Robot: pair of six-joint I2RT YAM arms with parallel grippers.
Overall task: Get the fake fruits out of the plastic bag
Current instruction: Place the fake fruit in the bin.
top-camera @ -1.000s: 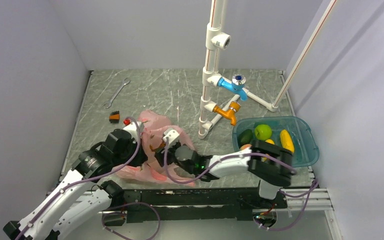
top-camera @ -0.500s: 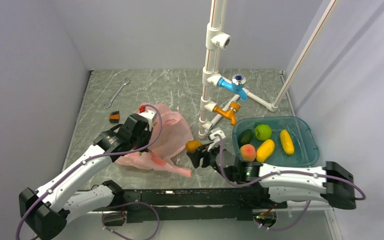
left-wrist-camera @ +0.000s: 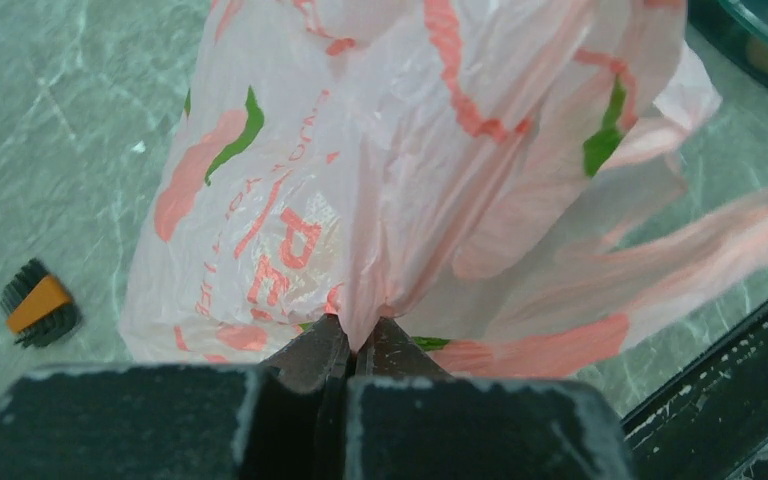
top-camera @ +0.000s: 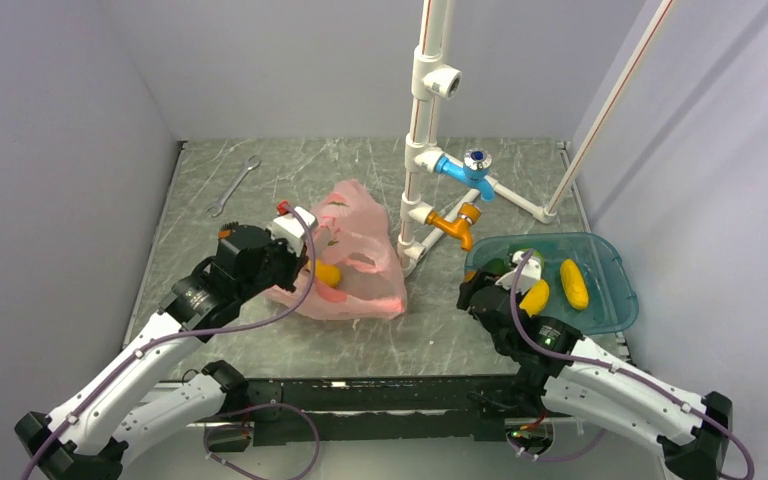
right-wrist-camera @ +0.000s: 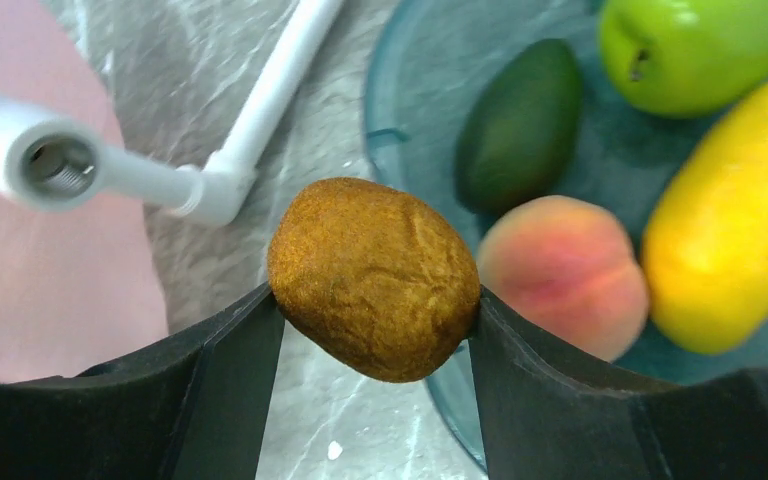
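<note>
L fingers (left-wrist-camera: 312, 358) pinch plastic bag (left-wrist-camera: 360, 180); R fingers (right-wrist-camera: 222, 392) grip small brown fruit (right-wrist-camera: 373, 278) betw. them, over tub (right-wrist-camera: 600, 150) edge.

Wrench (top-camera: 233, 186), small brush (left-wrist-camera: 38, 305), white pipe frame (top-camera: 433, 78), teal tub (top-camera: 608, 292)

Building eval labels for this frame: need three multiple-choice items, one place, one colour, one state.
1. Where is the peach? A) in the teal tub B) on the bare table C) by the wrench
2. The apple is: A) red B) green C) yellow
3. The left gripper is: A) open B) shut on the plastic bag C) shut on a fruit
Key: 1 A, it lies in the tub by the avocado; 2 B, green skin; 3 B, its jaws pinch a bag fold.
</note>
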